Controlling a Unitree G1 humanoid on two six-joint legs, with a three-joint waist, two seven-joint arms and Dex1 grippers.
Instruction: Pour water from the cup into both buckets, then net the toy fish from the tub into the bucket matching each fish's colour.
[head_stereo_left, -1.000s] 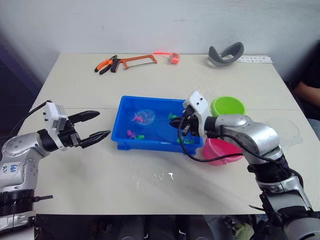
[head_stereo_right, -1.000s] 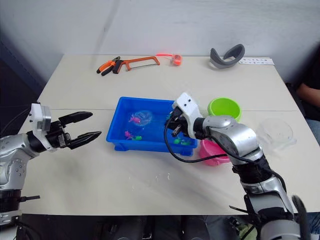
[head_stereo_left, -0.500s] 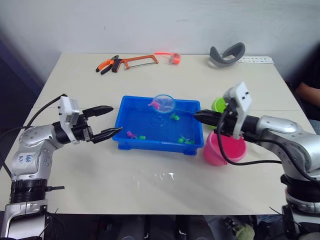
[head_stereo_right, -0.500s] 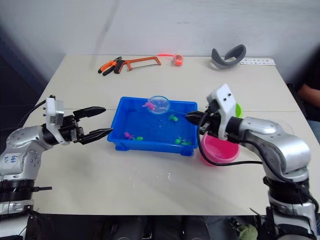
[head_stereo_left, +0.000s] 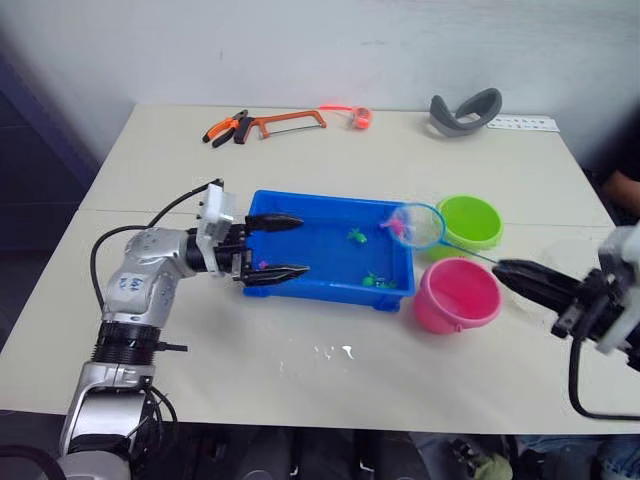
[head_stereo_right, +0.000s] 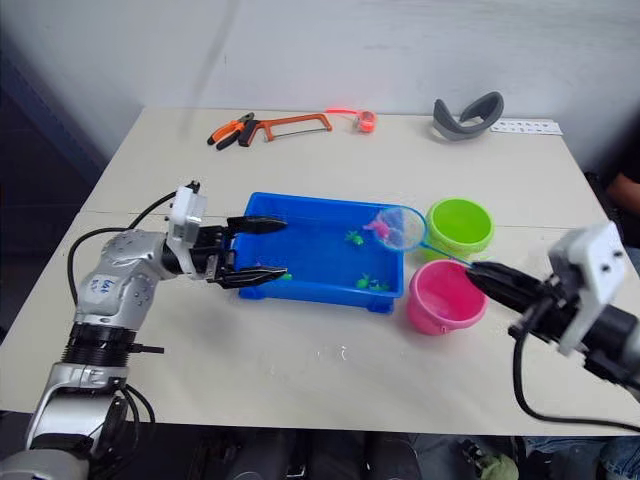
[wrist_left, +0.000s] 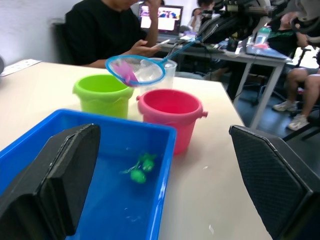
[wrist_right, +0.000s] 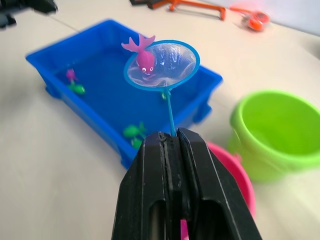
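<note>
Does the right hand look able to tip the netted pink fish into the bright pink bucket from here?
Probably yes: the right hand grips the blue-rimmed net's handle, the hoop with the pink fish hangs over the blue tub's rim, and nothing covers the bright pink bucket's mouth.

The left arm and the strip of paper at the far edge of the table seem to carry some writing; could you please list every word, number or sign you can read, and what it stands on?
Left arm: handwritten blue marks on the grey shell, too small to read.
White paper strip at the table's far edge, beside the grey curved band: printed marks, too blurred to read.
Laptop screen behind the table: a picture, no legible text.
Nothing readable on the tub, the buckets or the net.
</note>
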